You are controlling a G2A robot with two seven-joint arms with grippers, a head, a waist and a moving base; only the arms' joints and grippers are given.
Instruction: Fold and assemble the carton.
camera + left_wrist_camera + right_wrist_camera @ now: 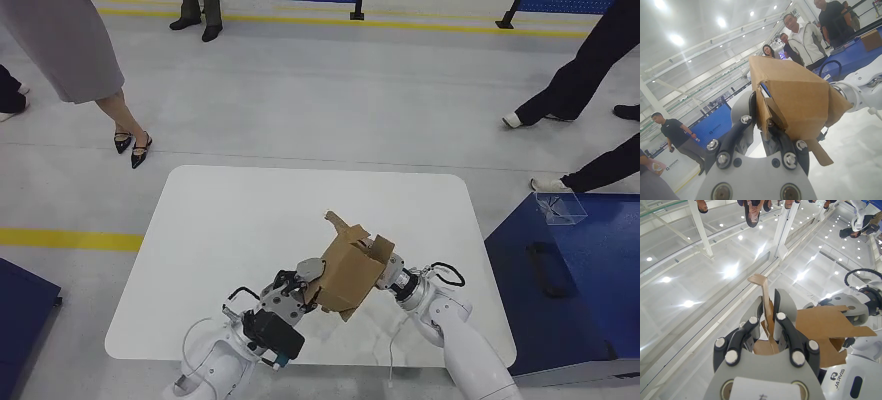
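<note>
— Where is the carton (350, 270)?
— Held above the table (230, 215), tilted, between the 2 arms: left gripper (308, 282) clamped on 1 wall, right gripper (384, 270) opening around the opposite flap. Neither arm is nearer.

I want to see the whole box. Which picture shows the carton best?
The top view: the whole carton shows, between the left hand and right hand. The left wrist view shows one side close up; the right wrist view, mainly a flap edge-on.
</note>
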